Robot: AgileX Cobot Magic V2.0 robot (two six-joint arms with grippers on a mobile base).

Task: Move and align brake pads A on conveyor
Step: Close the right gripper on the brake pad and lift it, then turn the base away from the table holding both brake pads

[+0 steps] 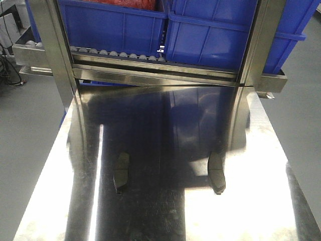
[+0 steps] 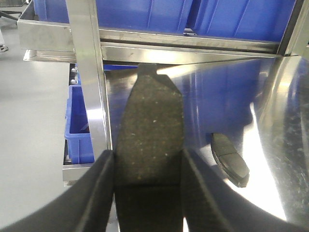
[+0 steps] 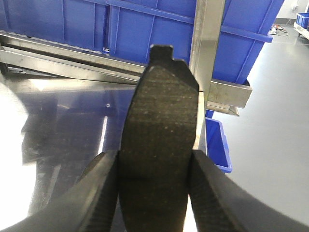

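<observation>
Harsh overhead light hits the steel tabletop [image 1: 150, 221]: white glare streaks down the left, a blown-out patch sits front right, and the blue bins [image 1: 115, 25] are mirrored darkly mid-surface. On the wrist views, the left gripper [image 2: 147, 162] and right gripper [image 3: 153, 162] loom dark and soft-edged, yet each clamped brake pad [image 2: 149, 125] shows crisp grain.

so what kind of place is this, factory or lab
Probably a factory workstation: a polished steel tabletop, a roller rack carrying blue bins, and brake pads, two on the table, one each in the left gripper and right gripper.
</observation>
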